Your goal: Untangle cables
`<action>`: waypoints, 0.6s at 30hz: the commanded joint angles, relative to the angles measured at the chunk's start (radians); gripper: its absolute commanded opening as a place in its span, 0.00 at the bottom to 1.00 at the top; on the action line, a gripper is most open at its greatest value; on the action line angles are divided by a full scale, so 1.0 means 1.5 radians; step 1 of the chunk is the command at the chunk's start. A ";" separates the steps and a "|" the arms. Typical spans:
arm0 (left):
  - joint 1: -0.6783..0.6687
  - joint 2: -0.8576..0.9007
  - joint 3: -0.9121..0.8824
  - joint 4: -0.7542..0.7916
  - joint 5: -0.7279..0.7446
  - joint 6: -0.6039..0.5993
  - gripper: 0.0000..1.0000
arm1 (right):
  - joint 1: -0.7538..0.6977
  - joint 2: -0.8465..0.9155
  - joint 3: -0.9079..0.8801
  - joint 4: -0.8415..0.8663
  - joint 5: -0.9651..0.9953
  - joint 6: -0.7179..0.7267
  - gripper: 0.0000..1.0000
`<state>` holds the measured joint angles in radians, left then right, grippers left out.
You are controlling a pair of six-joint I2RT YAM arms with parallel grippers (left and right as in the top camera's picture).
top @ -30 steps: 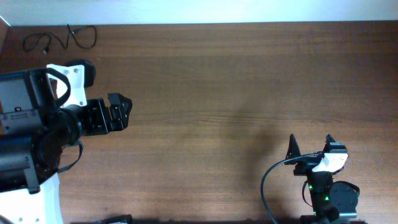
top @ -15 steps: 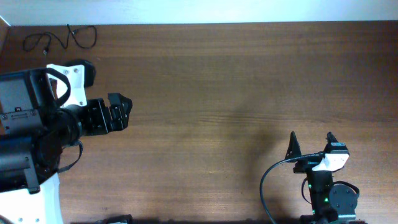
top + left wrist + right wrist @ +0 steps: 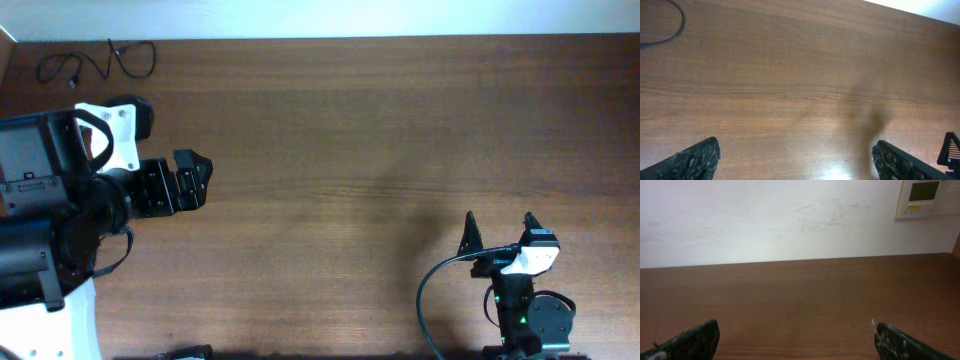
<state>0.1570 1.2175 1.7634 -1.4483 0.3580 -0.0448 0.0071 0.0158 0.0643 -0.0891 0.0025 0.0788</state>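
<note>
**A:** Where are we finding the cables [image 3: 97,63]?

**B:** We're seeing them at about eleven o'clock on the table [image 3: 350,150], lying in the far corner, well apart from both claws.

**A:** And how are we holding the claws?

**B:** We're keeping the left claw [image 3: 203,178] at nine o'clock with its jaws apart and empty. The right claw [image 3: 498,228], at five o'clock, is also spread wide and gripping nothing.

**A:** How are we expecting the cords to handle?

**B:** We're judging them light, thin and limp, likely dragging along as one clump. We're favouring a pinch at a plug end or an outer loop, not at a crossing.

**A:** What are we counting?

**B:** We're counting two claws and one small cluster of cord. The strands are too fine for us to tell apart.
</note>
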 commanded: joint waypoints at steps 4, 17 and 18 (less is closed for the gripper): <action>-0.003 0.000 -0.001 0.002 -0.005 0.011 0.99 | -0.004 -0.008 -0.006 0.003 -0.001 0.005 0.98; -0.003 0.000 -0.001 0.002 -0.005 0.011 0.99 | -0.004 -0.008 -0.006 0.011 -0.001 0.005 0.98; -0.003 0.000 -0.001 0.002 -0.005 0.011 0.99 | -0.004 -0.008 -0.006 0.019 -0.001 0.005 0.99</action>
<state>0.1570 1.2175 1.7634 -1.4483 0.3580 -0.0448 0.0071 0.0158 0.0631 -0.0834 0.0025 0.0792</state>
